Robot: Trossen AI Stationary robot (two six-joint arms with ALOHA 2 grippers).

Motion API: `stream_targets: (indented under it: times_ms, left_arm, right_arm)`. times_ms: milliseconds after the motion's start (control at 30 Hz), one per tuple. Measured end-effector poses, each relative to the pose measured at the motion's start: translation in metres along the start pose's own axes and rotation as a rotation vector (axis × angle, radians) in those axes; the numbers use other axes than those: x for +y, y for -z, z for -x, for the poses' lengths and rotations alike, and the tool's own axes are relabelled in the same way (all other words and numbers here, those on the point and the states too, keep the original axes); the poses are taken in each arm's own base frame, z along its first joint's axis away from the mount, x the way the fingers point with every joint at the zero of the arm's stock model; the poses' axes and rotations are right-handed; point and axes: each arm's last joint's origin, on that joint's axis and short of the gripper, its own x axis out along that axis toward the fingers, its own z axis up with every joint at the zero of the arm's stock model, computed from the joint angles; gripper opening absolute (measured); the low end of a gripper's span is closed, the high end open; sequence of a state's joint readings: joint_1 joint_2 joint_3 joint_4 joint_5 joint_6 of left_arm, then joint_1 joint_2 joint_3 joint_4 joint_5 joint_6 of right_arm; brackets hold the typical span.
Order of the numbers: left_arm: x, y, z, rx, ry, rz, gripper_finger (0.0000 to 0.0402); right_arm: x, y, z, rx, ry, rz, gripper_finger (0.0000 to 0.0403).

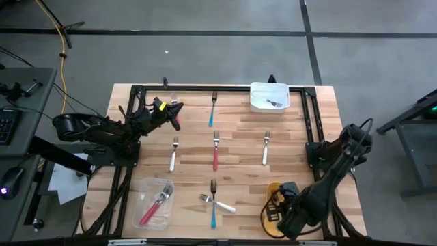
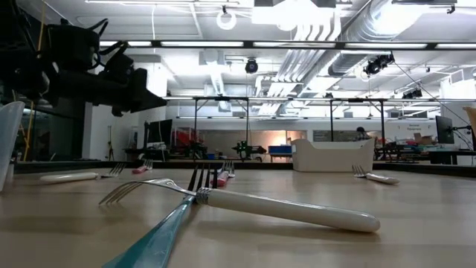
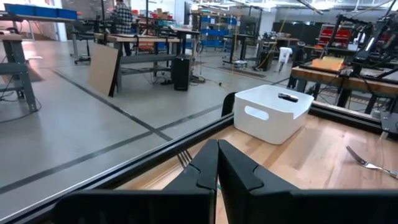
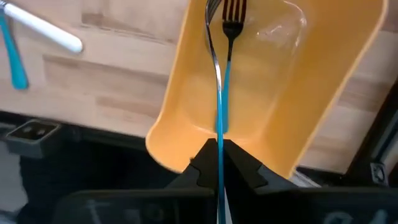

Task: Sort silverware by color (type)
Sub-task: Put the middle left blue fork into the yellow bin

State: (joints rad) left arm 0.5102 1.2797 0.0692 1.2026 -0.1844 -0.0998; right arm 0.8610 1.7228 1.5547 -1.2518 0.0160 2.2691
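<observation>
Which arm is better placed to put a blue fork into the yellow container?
The right arm. Its gripper is shut on a teal-handled fork directly above the yellow container, where another teal fork lies. The left gripper is far across the table, holding nothing.

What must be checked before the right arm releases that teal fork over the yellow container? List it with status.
1. Right gripper shut on held teal fork: ok.
2. Held teal fork is over the yellow container, not the table: ok.
3. Colour match: the lying fork inside is also teal-handled: ok.
4. Drop height above the container floor: cannot tell.
5. Left gripper shut, empty, at the table's far side, clear of the drop: ok.
</observation>
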Motion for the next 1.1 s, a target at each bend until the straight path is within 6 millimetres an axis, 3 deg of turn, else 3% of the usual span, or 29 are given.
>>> stream_targets:
  times_ms: [367,833,967,1100]
  left_arm:
    - [-0.001,0.0,0.0,0.003,0.022,0.0,0.0]
    - [-0.001,0.0,0.0,0.002,0.022,0.001,0.0]
    - [-0.001,0.0,0.0,0.003,0.022,-0.001,0.0]
    - [-0.001,0.0,0.0,0.003,0.022,-0.005,0.0]
  right_arm:
    - [0.008,0.007,-0.036,-0.1,0.081,0.044,0.0003]
    - [0.012,0.007,-0.058,-0.12,0.185,0.047,0.0021]
    - [0.017,0.001,-0.059,-0.082,0.215,0.099,0.0048]
    - [0.021,-0.01,-0.057,-0.02,0.296,0.163,0.0102]
